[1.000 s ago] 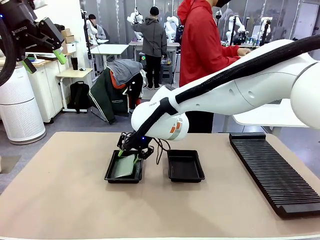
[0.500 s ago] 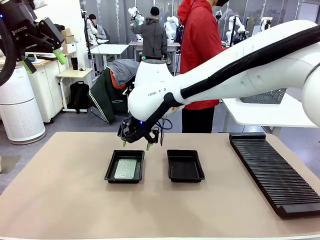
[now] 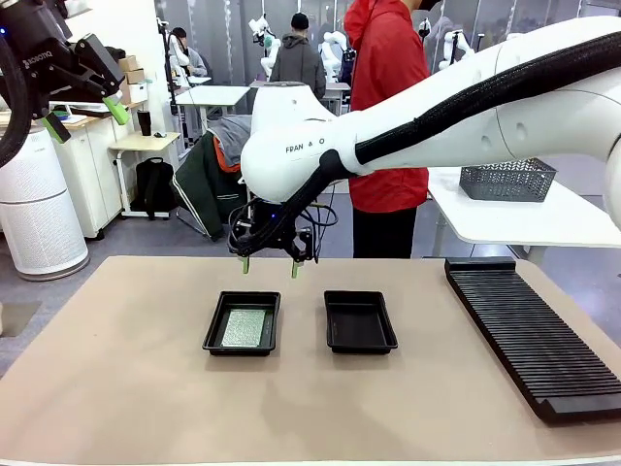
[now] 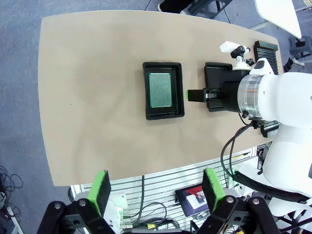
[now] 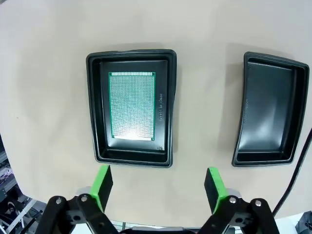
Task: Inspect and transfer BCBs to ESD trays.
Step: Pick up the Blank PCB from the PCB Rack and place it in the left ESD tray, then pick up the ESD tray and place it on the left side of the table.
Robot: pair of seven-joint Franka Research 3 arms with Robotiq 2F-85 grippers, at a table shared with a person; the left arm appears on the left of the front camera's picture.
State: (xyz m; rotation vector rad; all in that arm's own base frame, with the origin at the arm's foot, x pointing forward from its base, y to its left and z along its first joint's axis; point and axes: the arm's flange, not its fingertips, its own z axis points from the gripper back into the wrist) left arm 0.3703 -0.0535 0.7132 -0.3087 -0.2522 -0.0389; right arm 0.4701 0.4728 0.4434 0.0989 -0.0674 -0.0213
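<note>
BCB [image 3: 245,327] — likely light, stiff, scratch-prone — lies flat in the left ESD tray [image 3: 239,350]; its long edges look best to pinch. Right gripper [image 3: 269,265] hovers above, fingers spread, empty; left gripper [image 3: 85,116], high aside, spread too.

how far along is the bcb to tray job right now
Done: one BCB lies flat in the left ESD tray. In hand: nothing; the right claw hovers open above the table near that tray, and the left claw is open, raised high at the left. Left: the right ESD tray holds no board yet, but no other board is in sight to transfer.
</note>
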